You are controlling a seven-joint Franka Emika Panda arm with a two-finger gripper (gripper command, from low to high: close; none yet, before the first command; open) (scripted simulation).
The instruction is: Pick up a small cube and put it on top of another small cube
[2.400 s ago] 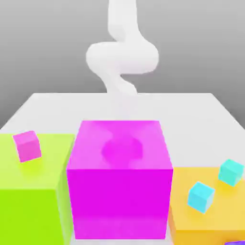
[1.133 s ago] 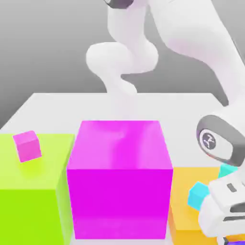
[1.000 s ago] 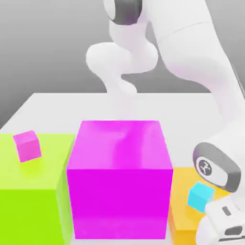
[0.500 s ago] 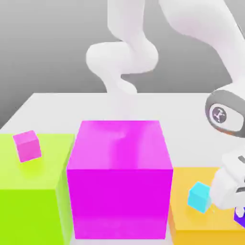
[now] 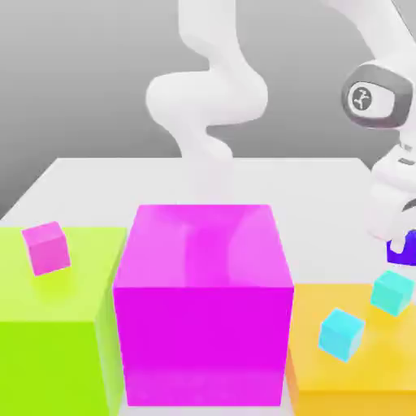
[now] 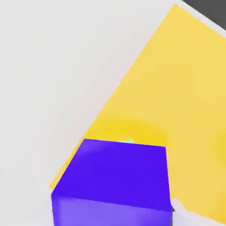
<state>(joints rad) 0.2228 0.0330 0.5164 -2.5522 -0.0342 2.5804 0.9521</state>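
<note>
The small cube (image 5: 401,249), tiny, glossy and deep indigo, hangs in the air at the exterior view's right edge, with my gripper (image 5: 398,240) shut on it. It hovers just above a cyan small cube (image 5: 392,292) that rests on the orange block (image 5: 325,374). A second cyan small cube (image 5: 341,334) lies on the same block, nearer the front. In the hand view the indigo cube (image 6: 115,180) looms close over the yellow-orange block top (image 6: 176,88), and a sliver of cyan cube (image 6: 128,141) peeks out past its edge.
A big magenta block (image 5: 203,301) stands in the middle. A big lime-green block (image 5: 49,341) at the exterior view's left carries a pink small cube (image 5: 46,247). The white table (image 5: 325,187) stretches behind the blocks.
My arm came down at the exterior view's lower right, closed on the indigo cube, and has risen with it, uncovering the cyan cube below.
</note>
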